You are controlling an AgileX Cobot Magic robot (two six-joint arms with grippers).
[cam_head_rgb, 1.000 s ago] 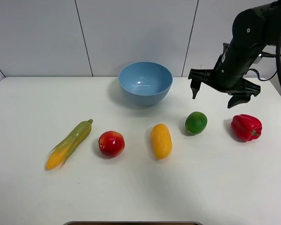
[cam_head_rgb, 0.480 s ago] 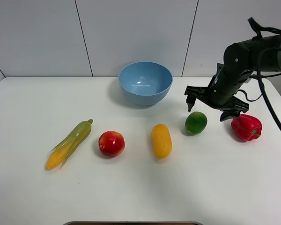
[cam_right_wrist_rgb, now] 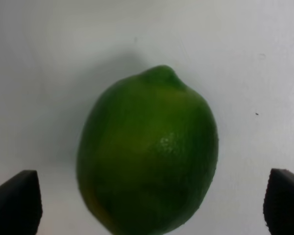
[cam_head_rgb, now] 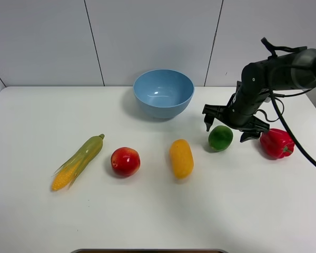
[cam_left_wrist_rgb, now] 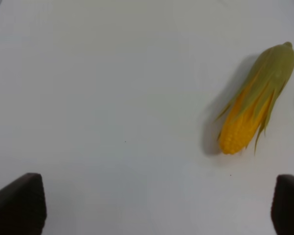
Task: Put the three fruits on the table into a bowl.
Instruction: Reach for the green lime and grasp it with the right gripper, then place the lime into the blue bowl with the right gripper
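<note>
A green lime (cam_head_rgb: pixel 220 138) lies on the white table (cam_head_rgb: pixel 158 211), right of an oblong yellow-orange fruit (cam_head_rgb: pixel 181 158) and a red apple (cam_head_rgb: pixel 125 161). The light blue bowl (cam_head_rgb: pixel 164 93) stands empty at the back middle. My right gripper (cam_head_rgb: pixel 227 128) is open, low over the lime, one finger on each side of it. In the right wrist view the lime (cam_right_wrist_rgb: pixel 148 152) fills the middle between the two dark fingertips (cam_right_wrist_rgb: pixel 14 199). My left gripper (cam_left_wrist_rgb: pixel 157 203) is open over bare table; it does not show in the exterior view.
A red bell pepper (cam_head_rgb: pixel 277 143) lies just right of my right gripper. A green-husked corn cob (cam_head_rgb: pixel 77 162) lies at the left; it also shows in the left wrist view (cam_left_wrist_rgb: pixel 255 111). The table's front edge is near the frame's bottom.
My right gripper has come down and to the left, from above the table between lime and pepper to low over the lime. The fruits have not moved.
</note>
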